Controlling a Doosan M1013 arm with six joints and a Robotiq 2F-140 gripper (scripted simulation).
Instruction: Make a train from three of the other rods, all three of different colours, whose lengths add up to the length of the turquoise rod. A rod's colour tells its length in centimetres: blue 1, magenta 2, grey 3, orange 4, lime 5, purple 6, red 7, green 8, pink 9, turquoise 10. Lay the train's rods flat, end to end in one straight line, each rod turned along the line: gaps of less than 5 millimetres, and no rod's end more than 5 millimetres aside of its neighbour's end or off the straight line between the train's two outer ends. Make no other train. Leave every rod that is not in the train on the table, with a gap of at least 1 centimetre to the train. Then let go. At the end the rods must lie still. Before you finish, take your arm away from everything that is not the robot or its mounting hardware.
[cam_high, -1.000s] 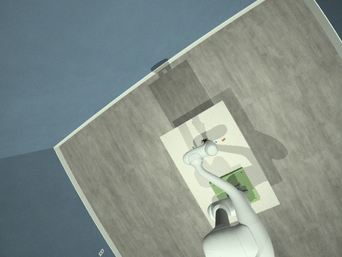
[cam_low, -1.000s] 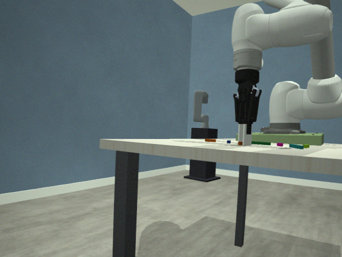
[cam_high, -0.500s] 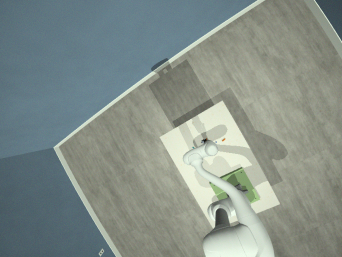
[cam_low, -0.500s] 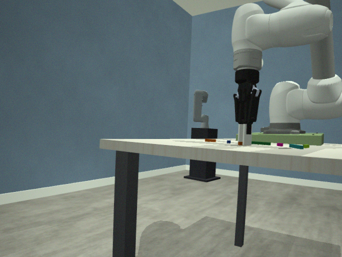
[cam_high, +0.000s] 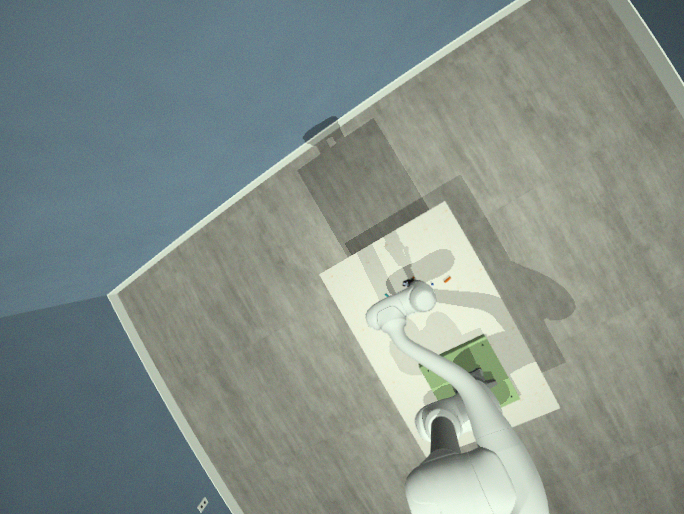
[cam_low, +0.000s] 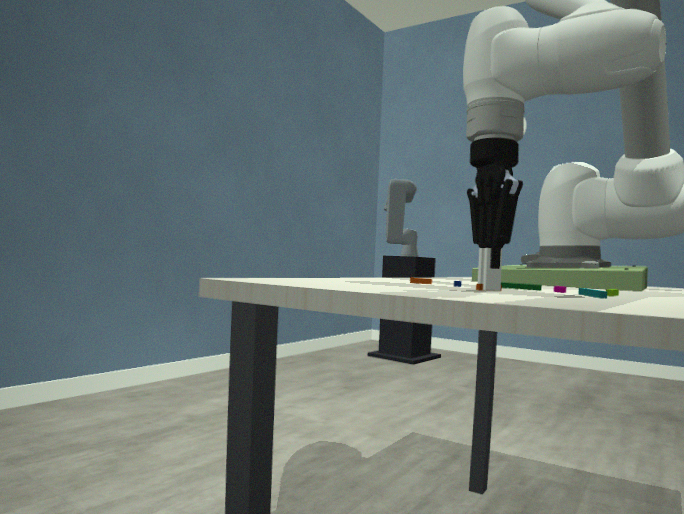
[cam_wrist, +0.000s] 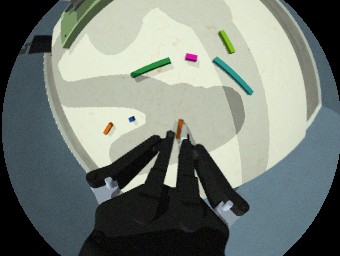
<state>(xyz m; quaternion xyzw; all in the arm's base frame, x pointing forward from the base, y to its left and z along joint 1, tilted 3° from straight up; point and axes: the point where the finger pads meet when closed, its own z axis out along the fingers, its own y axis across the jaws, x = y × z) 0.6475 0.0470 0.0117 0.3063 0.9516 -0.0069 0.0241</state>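
Note:
My gripper (cam_low: 489, 287) (cam_wrist: 179, 128) points down at the table, its narrow-set fingertips shut on an orange rod (cam_wrist: 180, 128) lying flat; the pads hide part of it. A second orange rod (cam_high: 447, 279) (cam_low: 420, 280) (cam_wrist: 108, 128) lies apart, near a blue rod (cam_high: 432, 284) (cam_low: 457, 283) (cam_wrist: 131, 119). A green rod (cam_low: 520, 286) (cam_wrist: 151, 68) and a magenta rod (cam_low: 559, 289) (cam_wrist: 191, 57) lie farther up in the wrist view. A turquoise rod (cam_low: 592, 292) (cam_wrist: 233, 76) and a lime rod (cam_low: 612, 292) (cam_wrist: 226, 41) lie at its upper right. No rods touch.
The pale table (cam_high: 353, 287) (cam_low: 331, 292) carries the arm's green base plate (cam_high: 442, 392) (cam_low: 586, 278) (cam_wrist: 75, 27). The arm hides part of the table in the top view. Shadows of the arm cross the rods' area.

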